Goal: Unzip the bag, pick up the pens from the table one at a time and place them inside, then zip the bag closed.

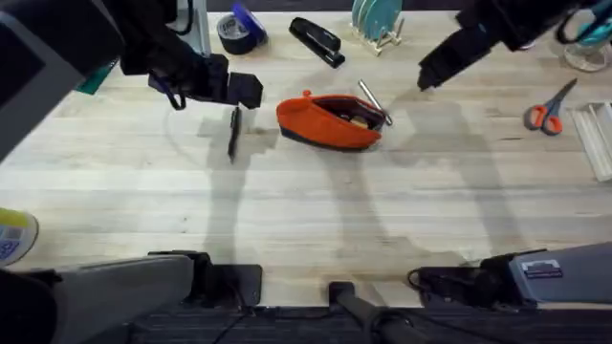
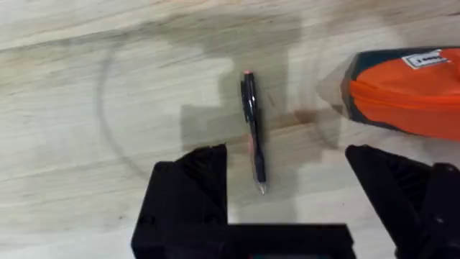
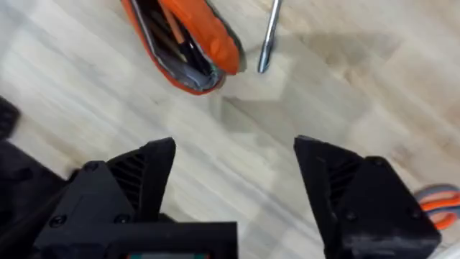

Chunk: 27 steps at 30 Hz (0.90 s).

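Two pens lie on the table (image 1: 316,220): one black pen (image 1: 233,132) to the left of the bag, and one silver pen (image 1: 373,101) at the right end of the bag, touching or almost touching it. There is one bag (image 1: 330,121), an orange pouch with a dark base, lying near the middle of the far half of the table; its zip is open and the dark inside is visible. Other things, one of each: a black stapler (image 1: 316,41), a roll of dark tape (image 1: 239,32), orange-handled scissors (image 1: 549,110) at the far right, and a small rack with teal plates (image 1: 376,21).

The left gripper (image 1: 239,91) hangs just above the black pen, its black fingers (image 2: 188,188) spread wide on both sides of it — nothing is held. The right gripper (image 1: 426,76) is in the air to the right of the silver pen, its fingers (image 3: 352,194) also spread apart and empty.

The table is of light wooden planks with visible grain, and soft shadows of the arms fall on it.
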Tool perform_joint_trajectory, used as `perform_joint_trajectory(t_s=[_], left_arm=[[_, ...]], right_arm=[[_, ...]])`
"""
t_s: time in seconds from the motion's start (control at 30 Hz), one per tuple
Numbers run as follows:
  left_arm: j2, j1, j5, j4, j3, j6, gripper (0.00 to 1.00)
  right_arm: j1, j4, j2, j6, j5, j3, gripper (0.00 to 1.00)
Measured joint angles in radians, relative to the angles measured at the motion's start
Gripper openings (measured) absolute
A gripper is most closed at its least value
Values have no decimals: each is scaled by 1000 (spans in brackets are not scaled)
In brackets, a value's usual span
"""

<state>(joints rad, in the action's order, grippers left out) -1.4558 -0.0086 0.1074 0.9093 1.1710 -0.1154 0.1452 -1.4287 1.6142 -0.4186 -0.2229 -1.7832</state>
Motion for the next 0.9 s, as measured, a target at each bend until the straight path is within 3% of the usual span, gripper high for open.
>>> perform_joint_trajectory(t_s=[0.3,0.67,0.9], left_arm=[[-33,0,0,-65,-36,0,996],[-257,0,0,-99,-37,0,995],[-293,0,-3,-115,-39,0,995]], right_arm=[[-53,-18,0,-17,-47,25,996],[-53,25,0,8,-56,119,996],[-53,107,-21,60,-55,203,996]])
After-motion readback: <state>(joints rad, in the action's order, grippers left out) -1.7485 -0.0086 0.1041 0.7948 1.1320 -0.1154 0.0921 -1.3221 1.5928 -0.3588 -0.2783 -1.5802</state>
